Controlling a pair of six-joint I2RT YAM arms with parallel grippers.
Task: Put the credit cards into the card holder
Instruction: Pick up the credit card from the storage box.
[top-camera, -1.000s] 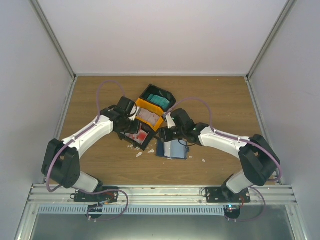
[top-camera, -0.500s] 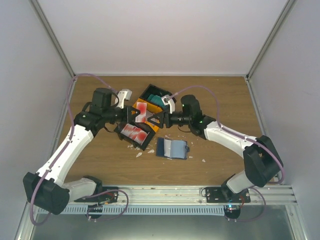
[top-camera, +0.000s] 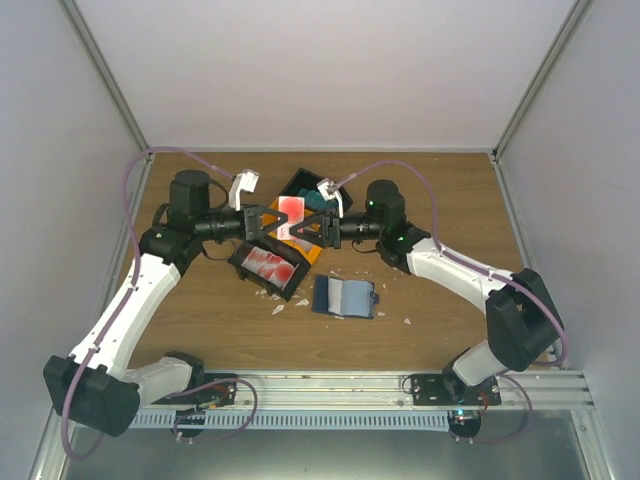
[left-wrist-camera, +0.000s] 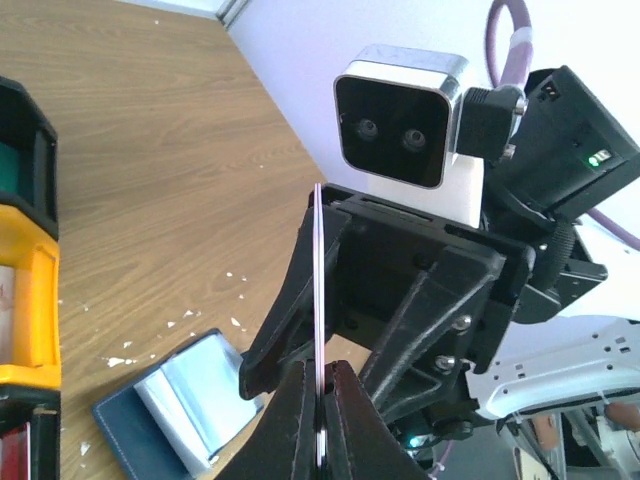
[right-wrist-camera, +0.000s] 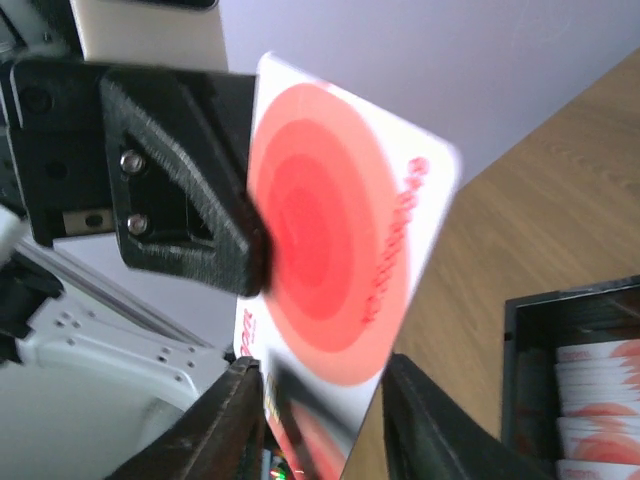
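Aloft, card (right-wrist-camera: 340, 270) in L gripper (top-camera: 267, 224), maybe R's (top-camera: 312, 228)

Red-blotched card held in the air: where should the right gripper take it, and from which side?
The red-blotched card's free edge, opposite the left gripper's pinch, approached from the robot's right, jaws flanking its faces: it's thin, and that side juts free.

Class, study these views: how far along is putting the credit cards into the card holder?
Done: nothing yet; the card holder lies open on the table with no card showing in it. In hand: the left gripper pinches one red-and-white card in mid-air, the right gripper open around it. Left: slotting it, then the cards in the bins.
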